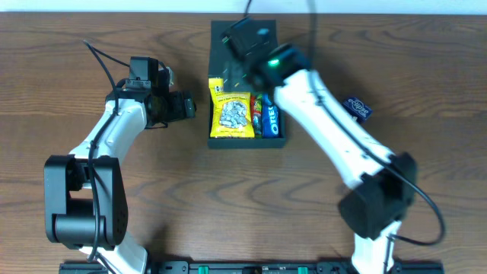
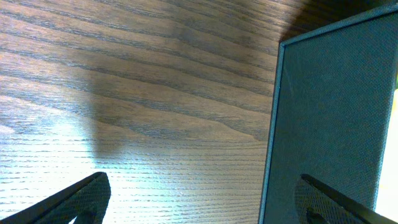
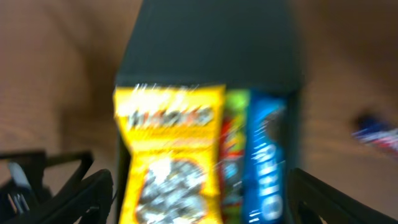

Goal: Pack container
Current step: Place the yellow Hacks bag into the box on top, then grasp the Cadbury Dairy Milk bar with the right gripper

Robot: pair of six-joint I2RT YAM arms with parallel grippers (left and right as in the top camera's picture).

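Tabletop (image 1: pixel 91 30): wood grain, everything sat on it.
Right arm (image 1: pixel 335 129) reached diagonally across to the far end of the container (image 3: pixel 211 50). Its end effector (image 3: pixel 200 177) hung above the box, released, fingers spread wide with nothing between them (wrist view was blurry, but the gap was clear).
Left arm (image 1: pixel 114 129) pointed in from the left. Its end effector (image 2: pixel 204 186) was also released, sitting low just beside the box's left wall, not touching.
The container sat centre-far on the tabletop with its flap lid folded back.
Inside, side by side: yellow snack bag (image 1: pixel 232 114) on the left, blue Oreo pack (image 1: pixel 272 120) on the right, thin green-red packet (image 1: pixel 259 114) between them.
Small blue wrapper (image 1: pixel 356 108) lay loose on the tabletop, right of the box.
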